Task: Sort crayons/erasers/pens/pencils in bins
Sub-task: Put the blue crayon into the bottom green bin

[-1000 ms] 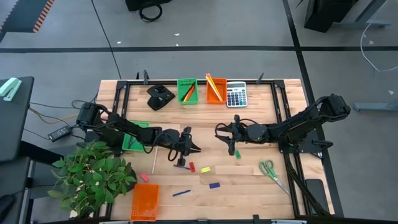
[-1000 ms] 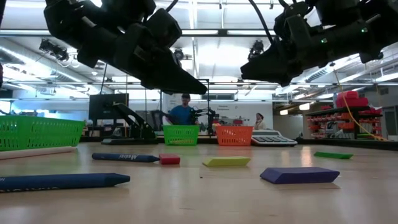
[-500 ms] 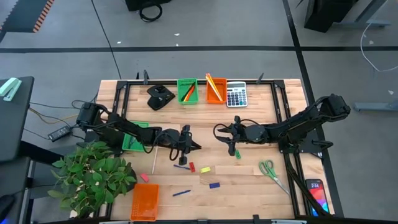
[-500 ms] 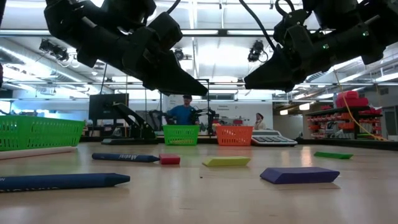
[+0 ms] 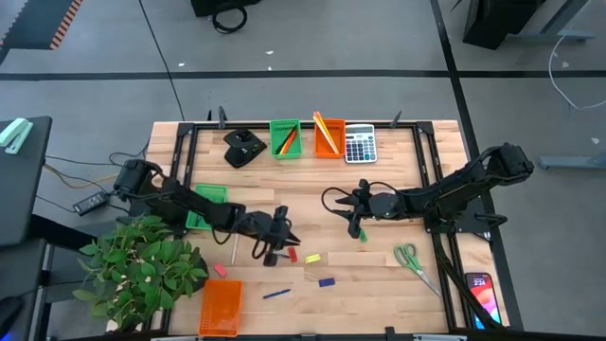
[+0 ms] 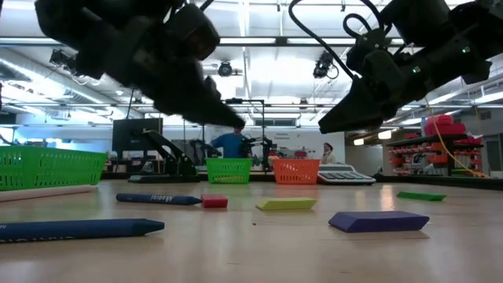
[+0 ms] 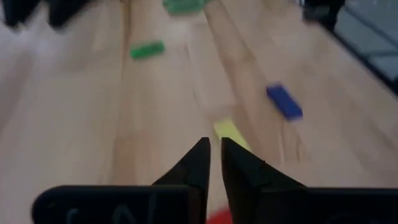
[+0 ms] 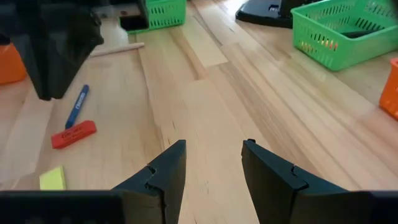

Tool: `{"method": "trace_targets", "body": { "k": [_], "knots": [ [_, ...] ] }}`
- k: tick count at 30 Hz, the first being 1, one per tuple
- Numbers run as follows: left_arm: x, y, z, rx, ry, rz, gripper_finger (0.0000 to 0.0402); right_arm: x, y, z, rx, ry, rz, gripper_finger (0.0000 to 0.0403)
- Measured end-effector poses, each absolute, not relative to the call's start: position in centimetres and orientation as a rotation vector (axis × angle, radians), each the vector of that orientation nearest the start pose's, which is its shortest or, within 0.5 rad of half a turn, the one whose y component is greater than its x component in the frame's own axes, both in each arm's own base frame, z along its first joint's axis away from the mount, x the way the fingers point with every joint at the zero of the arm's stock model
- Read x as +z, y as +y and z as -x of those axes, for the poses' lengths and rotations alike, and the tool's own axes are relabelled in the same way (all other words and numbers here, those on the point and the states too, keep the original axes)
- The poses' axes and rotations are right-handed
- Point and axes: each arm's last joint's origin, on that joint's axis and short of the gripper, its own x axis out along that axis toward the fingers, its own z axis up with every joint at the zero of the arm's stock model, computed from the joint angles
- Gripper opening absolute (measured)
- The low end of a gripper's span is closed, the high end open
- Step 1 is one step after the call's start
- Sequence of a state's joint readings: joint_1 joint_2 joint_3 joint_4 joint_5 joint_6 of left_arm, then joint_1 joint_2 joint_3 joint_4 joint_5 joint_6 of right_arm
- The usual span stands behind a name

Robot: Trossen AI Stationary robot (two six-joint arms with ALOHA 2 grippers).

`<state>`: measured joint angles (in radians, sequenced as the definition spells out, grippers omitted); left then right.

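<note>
Small erasers lie flat on the wooden table: red (image 5: 292, 255), yellow (image 5: 312, 258), blue (image 5: 326, 281), pink (image 5: 220, 271) and green (image 5: 361, 233). A blue crayon (image 6: 157, 199) lies beside the red eraser (image 6: 214, 202). A pale pencil (image 5: 235, 248) and a blue crayon (image 5: 276, 294) lie nearer the front. Two bins, green (image 5: 284, 137) and orange (image 5: 329, 135), stand at the far edge, with sticks in them. My left gripper (image 7: 214, 146) hovers above the red and yellow erasers, open by a narrow slit, holding nothing. My right gripper (image 8: 214, 152) hangs open above bare wood near the green eraser.
Another green bin (image 5: 206, 206) sits under my left arm and an orange bin (image 5: 221, 308) at the near edge. A potted plant (image 5: 142, 265), scissors (image 5: 414, 263), a calculator (image 5: 360, 144), a black object (image 5: 243, 149) and a phone (image 5: 483, 294) stand around the work area.
My left gripper has swung toward the table's near edge and a little down, ending over the red and yellow erasers. My right gripper has tipped its fingers further down while staying in place.
</note>
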<state>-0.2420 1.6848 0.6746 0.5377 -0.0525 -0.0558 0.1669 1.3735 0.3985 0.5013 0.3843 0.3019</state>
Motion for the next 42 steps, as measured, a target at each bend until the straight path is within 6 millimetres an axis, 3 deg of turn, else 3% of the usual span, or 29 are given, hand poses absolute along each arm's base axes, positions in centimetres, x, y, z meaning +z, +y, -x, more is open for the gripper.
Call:
{"method": "trace_targets", "body": {
  "k": [6, 15, 24, 31, 42],
  "knots": [
    [13.2, -8.5, -29.7, -0.242, 0.722, 0.019, 0.0105, 15.1, 2.9, -23.8, -0.282, 0.413, -0.18, 0.0162],
    [15.2, -10.3, -30.3, -0.269, 0.928, -0.036, 0.0155, 15.1, 2.9, -23.8, -0.285, 0.406, -0.196, 0.0162],
    [14.2, -9.7, -29.6, -0.214, 1.086, -0.067, 0.0145, 15.0, 3.8, -23.7, -0.259, 0.412, -0.227, 0.0162],
    [14.1, -10.1, -29.4, -0.206, 1.095, -0.035, 0.0135, 15.1, 4.2, -23.6, -0.27, 0.4, -0.215, 0.0162],
    [12.2, -10.6, -29.5, -0.167, 1.154, -0.086, 0.0123, 15.1, 4.2, -23.6, -0.271, 0.396, -0.217, 0.0162]
  ]
}}
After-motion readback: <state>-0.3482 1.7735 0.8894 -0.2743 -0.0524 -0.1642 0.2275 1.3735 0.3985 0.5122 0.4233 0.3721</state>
